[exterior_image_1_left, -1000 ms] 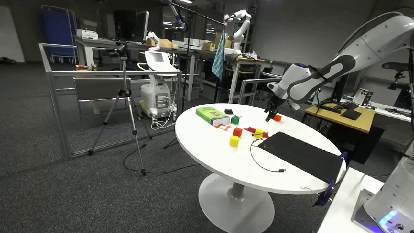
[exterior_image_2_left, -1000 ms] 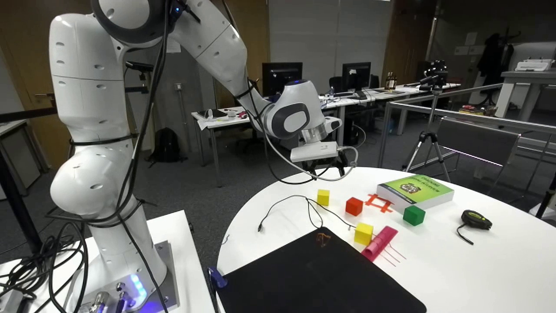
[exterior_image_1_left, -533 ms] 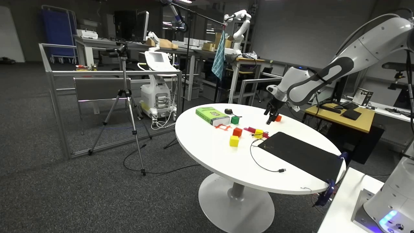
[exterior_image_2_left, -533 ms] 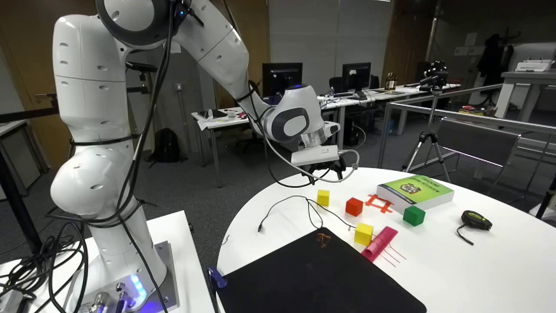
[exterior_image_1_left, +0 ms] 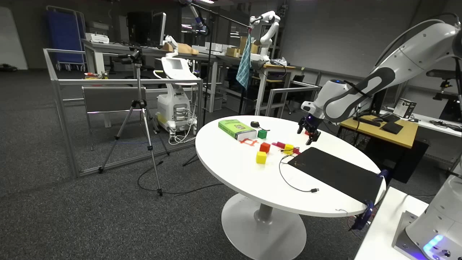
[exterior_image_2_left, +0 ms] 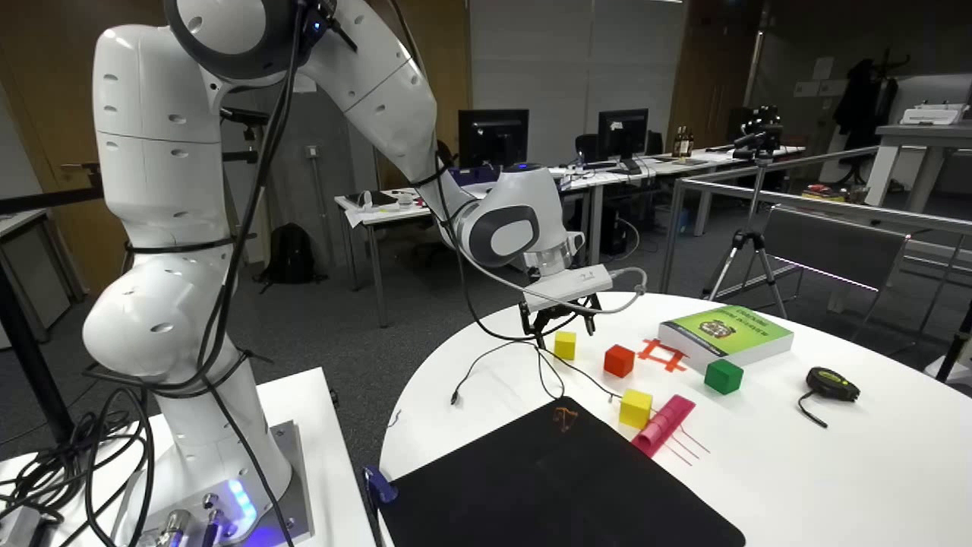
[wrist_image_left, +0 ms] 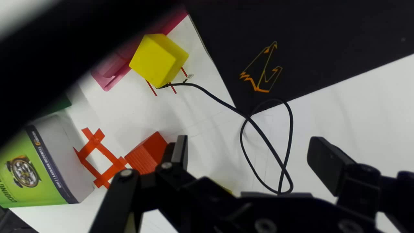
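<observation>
In both exterior views my gripper point(exterior_image_1_left: 305, 137) point(exterior_image_2_left: 566, 338) hangs above the white round table, jaws apart. Seen from the wrist, the gripper point(wrist_image_left: 249, 150) holds nothing between its fingers. A looped black cable point(wrist_image_left: 266, 138) shows in the gap, below them. A red cube point(wrist_image_left: 147, 155) appears beside the left finger, partly covered by it. A yellow cube point(exterior_image_2_left: 564, 345) stands close to the gripper; the wrist view shows only a sliver of it. Another yellow cube point(wrist_image_left: 158, 60) sits against a pink rolled piece point(exterior_image_2_left: 664, 425). A further red block point(exterior_image_1_left: 306, 133) is mostly hidden behind the gripper.
A black mat point(exterior_image_2_left: 562, 486) is held at the table edge by blue clamps point(exterior_image_1_left: 368, 213). The green book point(exterior_image_2_left: 725, 334), green cube point(exterior_image_2_left: 724, 377), red tape marks point(wrist_image_left: 97, 155) and tape measure point(exterior_image_2_left: 832, 384) lie on the far side of the cubes.
My gripper has come lower and turned about its wrist. It has shifted toward the mat in an exterior view, now covering more of the far red block. The objects on the table stay put.
</observation>
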Motion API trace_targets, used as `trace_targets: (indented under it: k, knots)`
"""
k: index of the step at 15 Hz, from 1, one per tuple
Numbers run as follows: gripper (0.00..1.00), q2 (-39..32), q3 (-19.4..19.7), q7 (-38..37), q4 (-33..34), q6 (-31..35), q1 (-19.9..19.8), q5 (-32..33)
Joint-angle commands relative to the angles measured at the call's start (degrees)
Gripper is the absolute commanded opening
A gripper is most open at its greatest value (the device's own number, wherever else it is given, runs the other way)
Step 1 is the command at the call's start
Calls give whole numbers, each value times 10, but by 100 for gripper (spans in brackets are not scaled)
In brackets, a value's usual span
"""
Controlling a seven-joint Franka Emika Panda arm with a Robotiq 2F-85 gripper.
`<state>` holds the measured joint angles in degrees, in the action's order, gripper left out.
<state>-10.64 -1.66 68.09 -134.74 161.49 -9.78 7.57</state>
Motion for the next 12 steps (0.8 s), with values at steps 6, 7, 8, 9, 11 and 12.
trace_targets:
  k: [6,7,8,9,11,12]
  knots:
    - [100,-52,-34,212,23,4,-27,-54]
    - [100,-57,-33,217,28,-2,-24,-54]
    - [100,-62,-34,225,31,-1,-23,-56]
    - [100,-67,-36,232,34,3,-24,-57]
    - [100,-78,-40,242,46,-1,-26,-61]
    - [100,-83,-41,244,51,6,-26,-59]
